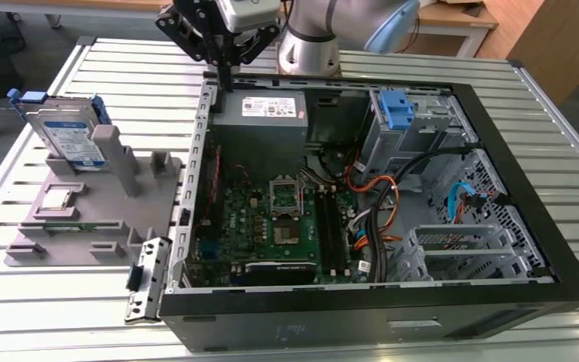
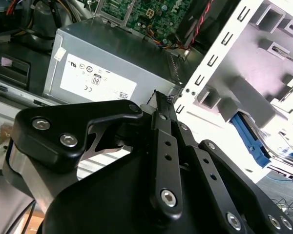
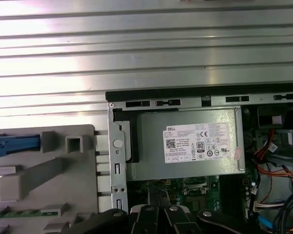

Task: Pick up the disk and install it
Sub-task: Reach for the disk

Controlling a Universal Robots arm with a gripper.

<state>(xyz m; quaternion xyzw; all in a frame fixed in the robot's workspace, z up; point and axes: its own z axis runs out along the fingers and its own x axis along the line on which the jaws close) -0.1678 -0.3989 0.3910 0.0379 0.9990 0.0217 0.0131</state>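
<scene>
Gripper (image 2: 159, 100): fingers pressed together, holding nothing, above computer case (image 1: 370, 309) edge beside power supply (image 1: 259, 124) | disk (image 1: 71, 139): upright in grey fixture (image 1: 99, 219) beside computer case, outside it, well apart from gripper

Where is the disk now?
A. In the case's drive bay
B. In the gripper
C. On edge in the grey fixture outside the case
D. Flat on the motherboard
C: the disk stands on edge in the grey fixture, to the exterior view's left of the case; the gripper hangs at the case's rim.
</scene>
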